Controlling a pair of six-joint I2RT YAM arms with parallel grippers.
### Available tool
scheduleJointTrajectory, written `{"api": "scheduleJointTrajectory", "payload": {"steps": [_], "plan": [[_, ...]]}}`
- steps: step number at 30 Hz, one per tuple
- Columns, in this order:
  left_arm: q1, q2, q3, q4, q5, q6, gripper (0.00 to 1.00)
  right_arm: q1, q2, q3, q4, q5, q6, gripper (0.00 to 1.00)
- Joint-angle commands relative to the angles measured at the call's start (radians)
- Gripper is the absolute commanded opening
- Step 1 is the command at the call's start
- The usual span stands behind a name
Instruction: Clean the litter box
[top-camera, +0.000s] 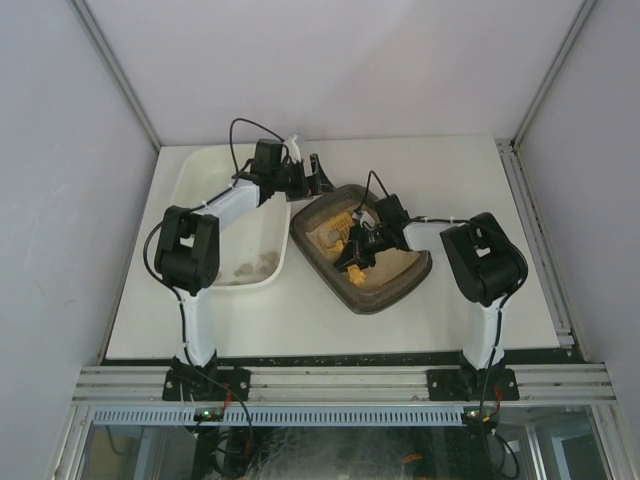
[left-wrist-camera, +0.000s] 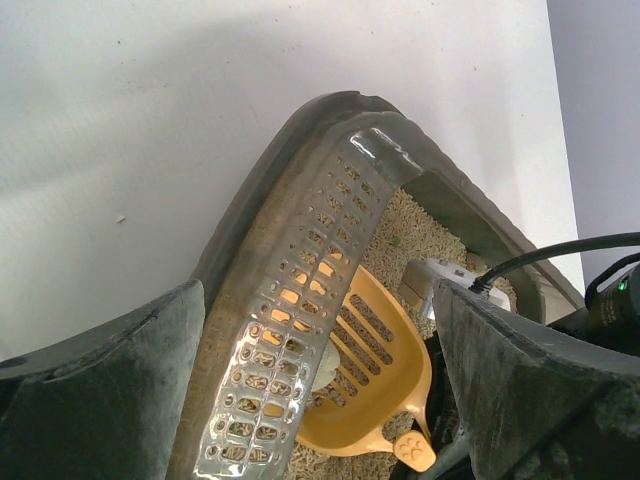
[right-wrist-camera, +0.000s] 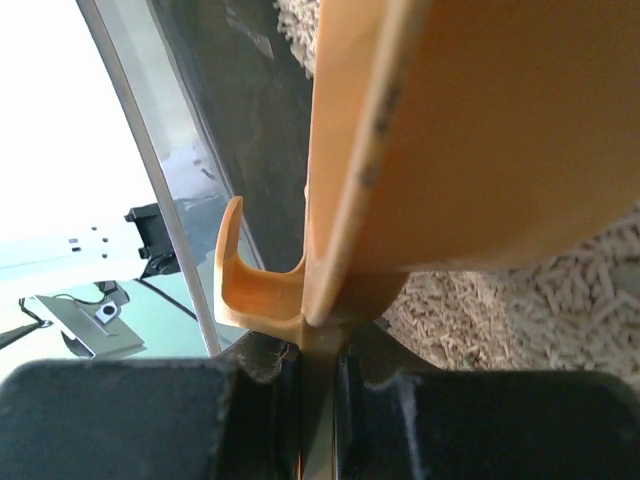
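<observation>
Litter box (top-camera: 396, 296), our right gripper (top-camera: 351, 254) pinching a yellow scoop (top-camera: 338, 230) inside it, our left gripper (top-camera: 314, 179) spread wide at its rim.

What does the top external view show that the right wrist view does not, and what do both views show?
Only the top external view shows the white tub, a few clumps in it, and the whole outline of the litter box. Only the right wrist view shows, close up, the handle of the orange scoop pinched in the right gripper, and a small hook on it. Both show the scoop, the litter and the dark box.
</observation>
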Motion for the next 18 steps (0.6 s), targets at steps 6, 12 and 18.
{"api": "scheduleJointTrajectory", "payload": {"steps": [6,12,18], "plan": [[0.005,-0.031,-0.046,-0.079,-0.023,0.029,1.0,-0.008,-0.136,-0.016,-0.213,0.013,-0.09,0.0],[0.004,-0.05,-0.012,-0.143,-0.037,0.086,1.0,0.004,-0.226,-0.027,-0.271,0.073,-0.171,0.0],[0.006,-0.089,0.042,-0.249,-0.025,0.178,1.0,0.012,-0.372,-0.08,-0.261,0.185,-0.277,0.0]]}}
